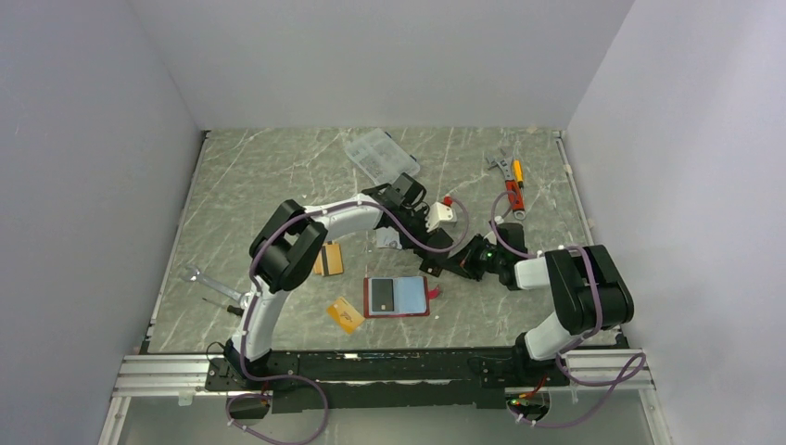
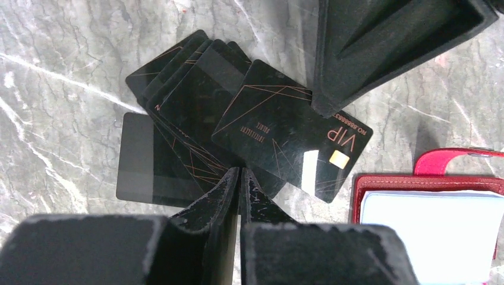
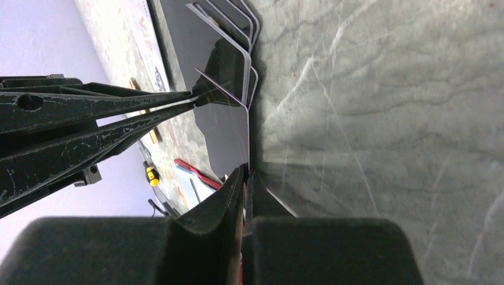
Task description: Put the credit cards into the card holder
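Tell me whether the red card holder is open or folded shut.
Open. The red card holder lies spread flat on the marble table, its light blue inside facing up and its snap tab sticking out unfastened.

A clear plastic compartment box [image 1: 375, 154] and a silver metal wrench [image 1: 198, 277] are lying well apart on the green marbled tabletop [image 1: 264, 176].
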`<action>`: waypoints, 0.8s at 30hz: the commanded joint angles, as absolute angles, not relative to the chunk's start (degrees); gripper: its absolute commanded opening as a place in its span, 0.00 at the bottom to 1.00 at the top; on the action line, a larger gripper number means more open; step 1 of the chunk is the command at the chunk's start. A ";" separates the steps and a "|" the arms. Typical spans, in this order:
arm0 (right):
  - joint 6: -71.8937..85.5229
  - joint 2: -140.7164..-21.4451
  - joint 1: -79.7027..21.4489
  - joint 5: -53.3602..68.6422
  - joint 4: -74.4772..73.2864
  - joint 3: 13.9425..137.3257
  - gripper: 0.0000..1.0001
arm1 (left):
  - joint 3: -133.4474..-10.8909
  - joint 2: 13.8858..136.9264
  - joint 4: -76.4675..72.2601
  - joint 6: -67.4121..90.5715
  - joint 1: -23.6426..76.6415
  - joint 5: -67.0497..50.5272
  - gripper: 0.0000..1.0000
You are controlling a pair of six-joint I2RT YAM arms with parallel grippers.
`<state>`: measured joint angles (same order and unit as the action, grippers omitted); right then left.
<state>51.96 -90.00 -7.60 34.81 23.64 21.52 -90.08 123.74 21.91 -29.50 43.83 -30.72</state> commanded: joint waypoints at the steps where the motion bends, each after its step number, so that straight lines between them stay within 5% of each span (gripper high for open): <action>1: 51.65 -87.65 -6.99 35.22 24.59 20.25 0.06 | -91.67 125.32 22.11 -31.98 45.01 -28.56 0.10; 9: 53.15 -86.31 -6.77 37.28 29.36 18.83 0.10 | -90.18 125.54 22.00 -32.67 45.54 -26.12 0.09; 18: 55.80 -93.22 -6.72 39.18 36.99 17.82 0.33 | -88.23 125.14 21.87 -33.04 45.81 -25.34 0.08; 24: 57.94 -97.19 -6.76 39.59 41.96 16.52 0.34 | -87.54 124.69 22.14 -32.91 45.86 -25.38 0.08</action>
<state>56.99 -94.39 -6.92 40.60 37.32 18.37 -89.97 123.96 20.14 -31.86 45.36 -27.59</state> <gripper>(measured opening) 0.340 0.082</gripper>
